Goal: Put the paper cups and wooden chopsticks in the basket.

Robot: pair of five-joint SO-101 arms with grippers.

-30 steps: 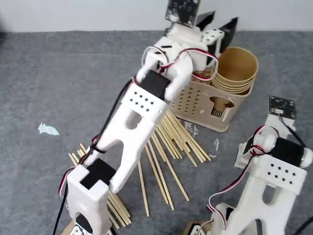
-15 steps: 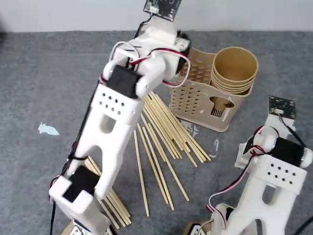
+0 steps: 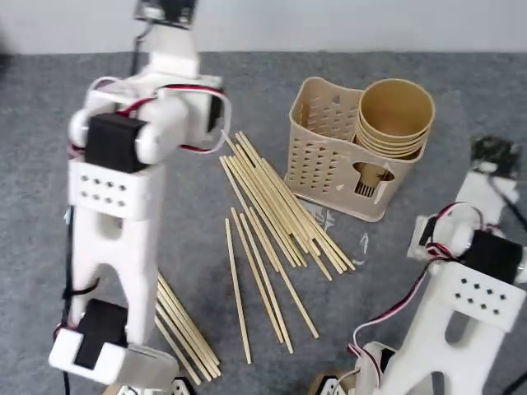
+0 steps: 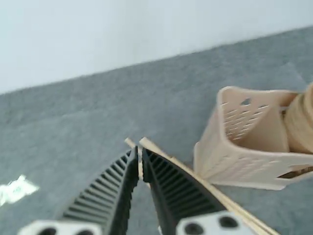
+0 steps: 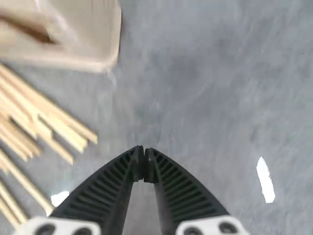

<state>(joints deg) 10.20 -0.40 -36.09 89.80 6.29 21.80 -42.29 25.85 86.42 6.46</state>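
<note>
Chopsticks of pale wood [image 3: 280, 206] lie fanned on the grey mat [image 3: 33, 164] beside the perforated beige plastic basket [image 3: 317, 164]. They are light, stiff and slippery, so you should pinch one mid-length. Left gripper [image 4: 140, 152] looks closed and apparently empty; right gripper [image 5: 143, 150] is closed and empty.

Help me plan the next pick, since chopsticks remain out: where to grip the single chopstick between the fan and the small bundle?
Grip the single chopstick near its middle, from straight above, jaws across its length. It lies flat on the carpet, with bare gaps on both sides, so probably nothing else gets caught.
</note>
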